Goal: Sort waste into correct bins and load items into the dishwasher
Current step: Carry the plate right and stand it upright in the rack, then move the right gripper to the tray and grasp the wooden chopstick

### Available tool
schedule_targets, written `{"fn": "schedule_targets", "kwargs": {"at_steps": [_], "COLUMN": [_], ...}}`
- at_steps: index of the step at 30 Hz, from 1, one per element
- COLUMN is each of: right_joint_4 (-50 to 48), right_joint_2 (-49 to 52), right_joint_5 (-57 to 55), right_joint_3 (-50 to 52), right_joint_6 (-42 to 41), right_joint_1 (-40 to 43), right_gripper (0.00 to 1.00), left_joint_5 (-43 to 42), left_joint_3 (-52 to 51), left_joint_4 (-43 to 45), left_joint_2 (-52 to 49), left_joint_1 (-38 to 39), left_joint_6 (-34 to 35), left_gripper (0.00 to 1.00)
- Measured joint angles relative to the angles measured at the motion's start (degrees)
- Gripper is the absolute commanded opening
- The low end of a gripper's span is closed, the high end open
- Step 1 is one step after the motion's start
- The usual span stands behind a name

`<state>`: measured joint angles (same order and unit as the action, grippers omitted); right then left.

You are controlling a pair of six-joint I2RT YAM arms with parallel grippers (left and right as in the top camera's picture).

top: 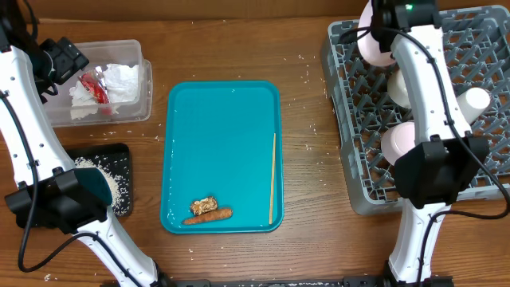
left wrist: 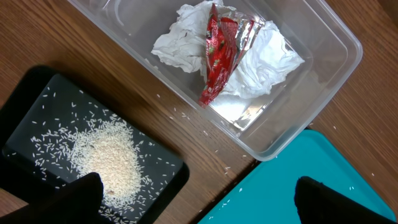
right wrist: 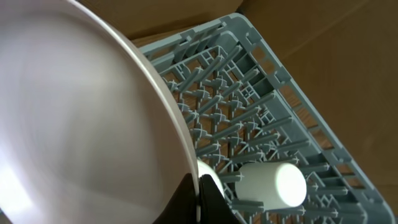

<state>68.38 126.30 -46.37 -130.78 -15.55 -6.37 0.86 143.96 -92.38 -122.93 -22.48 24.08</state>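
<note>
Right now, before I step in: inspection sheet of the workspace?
Surface: wooden table, stray rice grains scattered.
Job's things: napkin and red wrapper in clear tub; rice pile on black tray; carrot, brown lump, stick on teal tray; cup in rack.
Clutter: nothing seen.
Grippers: left gripper open, empty; right gripper shut on plate rim at rack.
Cables: black cables along both arms.
Surroundings: brown cardboard walls behind the rack.
</note>
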Motion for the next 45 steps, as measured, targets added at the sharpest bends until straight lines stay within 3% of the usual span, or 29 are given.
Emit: {"fn": "schedule_targets", "kwargs": {"at_steps": [9, 16, 17, 18, 19, 28, 39, 45], "right_joint_4": [-1.44, 0.37, 0.85, 1.79, 2.99, 14.6, 22.77, 28.52], "right_joint_2": [0.0, 0.0, 0.0, 0.0, 0.0, -0.98, -13.22, -11.13], "right_joint_5": [-4.26, 3.3, 4.57, 5.88, 7.3, 16.33, 65.55, 62.42], "right_joint_3": [3.96, 3.96, 3.96, 3.96, 3.96, -0.13, -5.11, -4.85], "right_joint_6": [2.34, 2.19, 1.86, 1.27, 0.48, -6.1, -7.17, -7.04], "right_joint_1": [-0.02, -0.63, -0.87, -1.2, -1.66, -5.16, -7.06, -15.21], "right_gripper": [0.04, 0.11, 0.16, 0.41, 1.0, 1.0, 1.0, 0.95], "left_joint_5": [-0.02, -0.02, 0.0, -0.02, -0.02, -0.02, -0.02, -0.02], "left_joint_3": [0.0, 0.0, 0.0, 0.0, 0.0, 0.0, 0.0, 0.0], "left_joint_4": [0.0, 0.0, 0.0, 0.0, 0.0, 0.0, 0.0, 0.0], "left_joint_2": [0.0, 0.0, 0.0, 0.0, 0.0, 0.0, 0.0, 0.0], "left_joint_1": [0.0, 0.0, 0.0, 0.0, 0.0, 0.0, 0.0, 0.0], "left_joint_6": [0.0, 0.0, 0.0, 0.0, 0.0, 0.0, 0.0, 0.0], "left_gripper": [1.0, 1.0, 1.0, 1.0, 1.0, 1.0, 1.0, 1.0]}}
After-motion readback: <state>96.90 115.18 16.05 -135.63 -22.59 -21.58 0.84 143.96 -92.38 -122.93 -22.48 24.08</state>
